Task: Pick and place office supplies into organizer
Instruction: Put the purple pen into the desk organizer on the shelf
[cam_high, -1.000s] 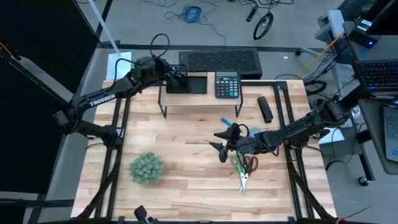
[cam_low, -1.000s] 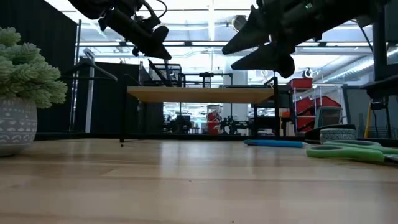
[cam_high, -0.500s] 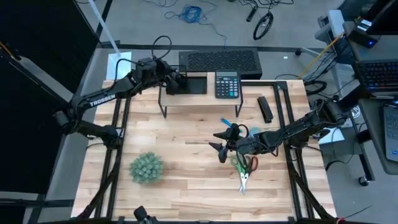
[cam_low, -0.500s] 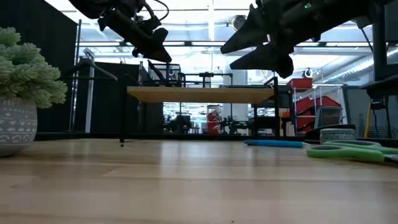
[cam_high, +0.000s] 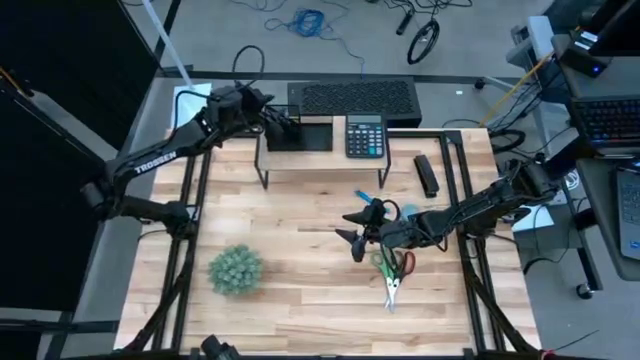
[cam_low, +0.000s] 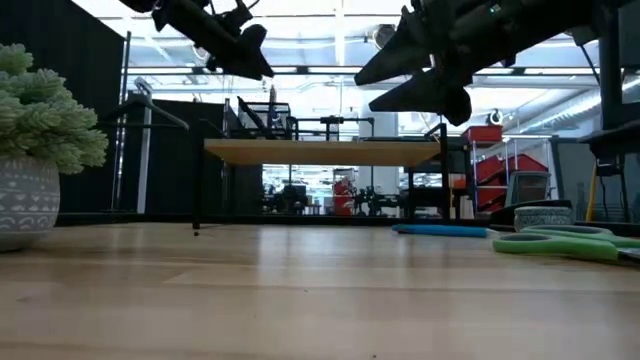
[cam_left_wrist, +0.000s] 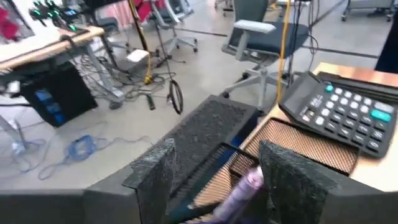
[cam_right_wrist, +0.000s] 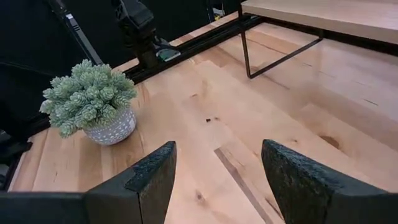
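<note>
The black mesh organizer (cam_high: 300, 133) stands on the wooden riser beside the calculator (cam_high: 365, 135). My left gripper (cam_high: 287, 124) hovers open just above its left end; in the left wrist view a lilac pen (cam_left_wrist: 241, 186) and a blue pen (cam_left_wrist: 229, 151) lie in the organizer (cam_left_wrist: 298, 146) below the gripper (cam_left_wrist: 214, 171). My right gripper (cam_high: 355, 232) hangs open above mid-table, holding nothing. Green- and red-handled scissors (cam_high: 392, 270) lie flat on the table just nearside of it. A blue pen (cam_high: 364, 196) lies on the far side of it.
The riser (cam_high: 355, 155) spans the far middle on black legs. A fuzzy green plant in a pot (cam_high: 236, 269) stands near left. A dark slim item (cam_high: 427, 175) lies far right. A black mesh slab (cam_high: 355, 100) sits behind the riser. Bare wood lies between plant and scissors.
My left gripper has risen above the organizer and drawn back a little toward the table's far-left corner, its fingers staying apart.
</note>
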